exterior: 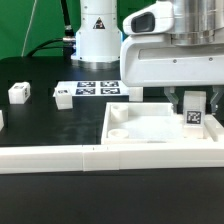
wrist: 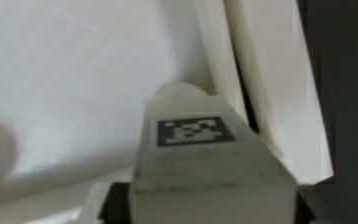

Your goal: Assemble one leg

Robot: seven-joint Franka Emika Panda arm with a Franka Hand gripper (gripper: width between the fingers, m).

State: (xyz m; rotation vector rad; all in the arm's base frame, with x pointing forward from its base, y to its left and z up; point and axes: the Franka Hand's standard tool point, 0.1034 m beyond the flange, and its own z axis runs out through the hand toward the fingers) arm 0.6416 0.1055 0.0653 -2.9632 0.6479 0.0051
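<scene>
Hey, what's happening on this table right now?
A robot arm is putting furniture together. Its tool is shut on a small white tagged leg and holds it over the near corner of the big white panel, on the exterior view's right. In the wrist view the leg sits by the panel's rim. Two more legs lie loose near the marker board.

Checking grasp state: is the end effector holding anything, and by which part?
Yes. The end effector holds the leg, fingers clamped on its two side faces, tagged face outward, over the white panel.
</scene>
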